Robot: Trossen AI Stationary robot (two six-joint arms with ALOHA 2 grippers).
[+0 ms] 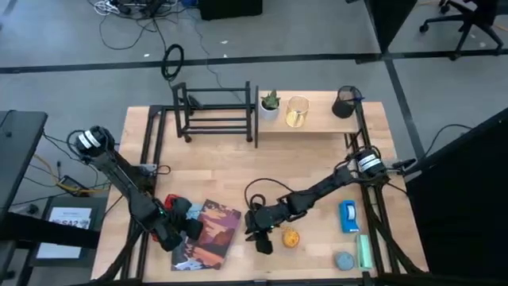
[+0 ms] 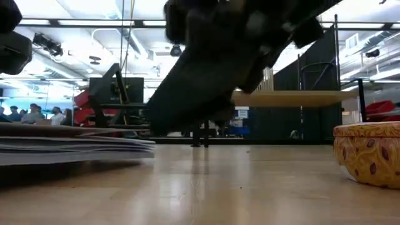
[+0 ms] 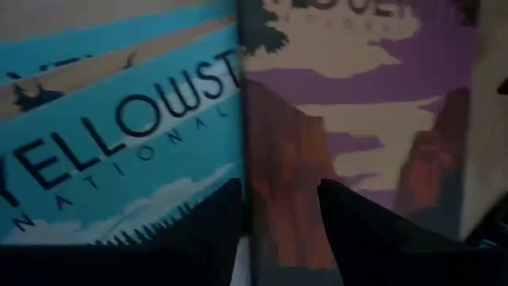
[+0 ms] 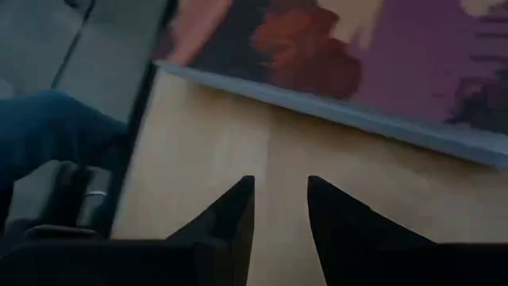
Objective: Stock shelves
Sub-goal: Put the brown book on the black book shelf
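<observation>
The pale wooden surface carries, along its far edge, the low black metal-bar rack and, just beside it, the pale wooden plank shelf. That shelf holds a small potted plant, a gold cup and a black cup. Near the front edge of the surface lie flat picture books. The left hand hovers over them, fingers slightly spread. The right hand, fingers apart, sits between the books and an orange patterned tin. Beyond the rack, cables trail on grey floor.

Bright, even overhead light; soft glare on the tabletop; blurred close-up wrist views.
</observation>
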